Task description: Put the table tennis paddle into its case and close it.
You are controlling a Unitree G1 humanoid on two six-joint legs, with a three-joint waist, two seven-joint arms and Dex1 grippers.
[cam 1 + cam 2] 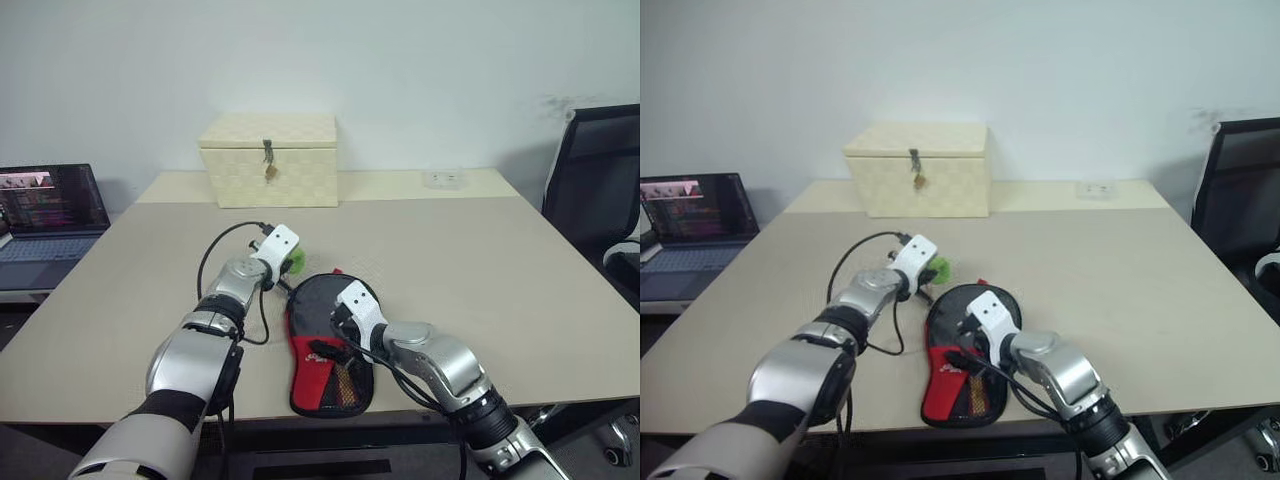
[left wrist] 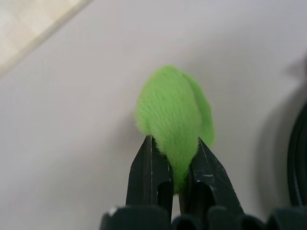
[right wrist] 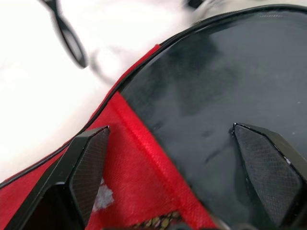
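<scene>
Zip tag (image 2: pixel 173 115) and left tool (image 2: pixel 175 158) are the pair the coming move turns on: the fuzzy green tag sits pinched between that tool's two black fingers (image 2: pixel 149 168), at the far rim of the case (image 1: pixel 325 385), just beyond the round end. From there the case runs back toward the robot, its long axis roughly fore-and-aft on the counter (image 1: pixel 500 270), round black end away and the red-and-mesh panel with the white logo at the near edge. The left arm is plainly the nearer one to the tag, so pulling the zip around the rim looks like its job. The right tool (image 3: pixel 170 165) hovers low over the case with its fingers spread wide and nothing between them, one over the red fabric, the other over the black face. Whether that black surface is the paddle's rubber or the case's cloth cannot be told. A cream checkered box (image 1: pixel 270 160) stands well apart at the far side.
</scene>
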